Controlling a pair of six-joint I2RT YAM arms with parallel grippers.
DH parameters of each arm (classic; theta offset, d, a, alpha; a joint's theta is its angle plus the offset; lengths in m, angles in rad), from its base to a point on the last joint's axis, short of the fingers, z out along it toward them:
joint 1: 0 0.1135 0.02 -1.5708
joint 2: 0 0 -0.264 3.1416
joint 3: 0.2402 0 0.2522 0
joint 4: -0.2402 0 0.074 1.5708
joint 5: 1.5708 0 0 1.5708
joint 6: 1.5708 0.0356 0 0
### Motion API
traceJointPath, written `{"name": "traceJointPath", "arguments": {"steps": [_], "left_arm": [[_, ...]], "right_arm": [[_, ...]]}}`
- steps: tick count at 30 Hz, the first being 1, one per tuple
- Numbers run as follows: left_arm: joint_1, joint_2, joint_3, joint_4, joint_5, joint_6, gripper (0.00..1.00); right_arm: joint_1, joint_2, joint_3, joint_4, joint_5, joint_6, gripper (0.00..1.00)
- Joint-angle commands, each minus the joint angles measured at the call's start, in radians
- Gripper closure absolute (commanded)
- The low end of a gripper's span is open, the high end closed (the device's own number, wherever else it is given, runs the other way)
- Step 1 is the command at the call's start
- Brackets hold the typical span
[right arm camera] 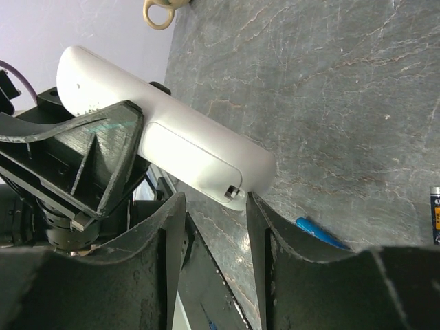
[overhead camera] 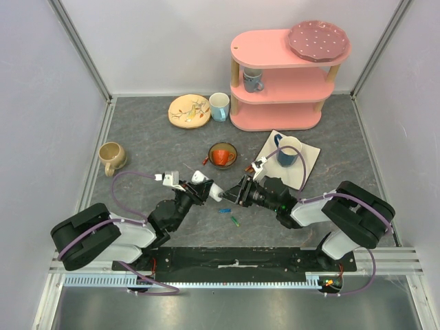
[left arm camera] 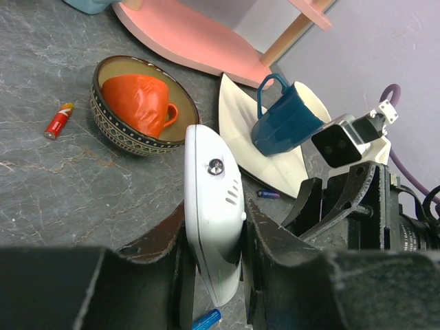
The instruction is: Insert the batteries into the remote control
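Closest to the left wrist camera, the left gripper [left arm camera: 216,265] is clamped tight on a slim white plastic remote control [left arm camera: 212,199], its two black fingers pressing the bar's long sides near one end. Seen from above, the remote is held off the grey stone-patterned table [overhead camera: 137,130] at the middle of the scene, tilted, with its free end pointing right toward the right gripper [overhead camera: 238,193]. The right wrist view shows the remote's back, which has a rectangular cover panel with a small latch at the rounded end. The right gripper's jaws stand part-way apart with that latch end at their mouth and grip nothing; whether a fingertip touches it cannot be told. On the table just on the near side of the two grippers lies a blue battery [overhead camera: 225,210], with a green battery [overhead camera: 236,221] a little nearer and to the right. A red battery [overhead camera: 206,159] lies just left of a patterned ceramic bowl [overhead camera: 223,144] that holds an orange cup [overhead camera: 221,158]. Right of the bowl, a dark blue mug [overhead camera: 289,151] stands on a white square plate [overhead camera: 311,167]. A pink three-tier shelf [overhead camera: 289,118] stands at the far right, and a beige mug [overhead camera: 111,157] at the left side.
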Motion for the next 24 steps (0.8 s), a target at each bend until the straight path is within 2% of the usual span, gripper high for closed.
{"name": "traceJointPath", "arguments": {"steps": [1,9,16,24], "left_arm": [[0.003,-0.027,-0.032,0.262,0.0,0.001,0.98],[0.003,-0.024,-0.032,0.262,0.015,0.001,0.98],[0.001,-0.011,-0.032,0.262,0.027,-0.012,0.98],[0.003,-0.002,-0.029,0.262,0.038,-0.018,0.98]], "right_arm": [[-0.003,0.01,-0.012,0.058,-0.006,0.012,0.51],[-0.003,0.015,-0.01,0.091,-0.004,0.024,0.51],[-0.005,0.0,-0.007,0.088,-0.003,0.024,0.57],[-0.005,0.007,-0.006,0.091,-0.004,0.023,0.58]]}}
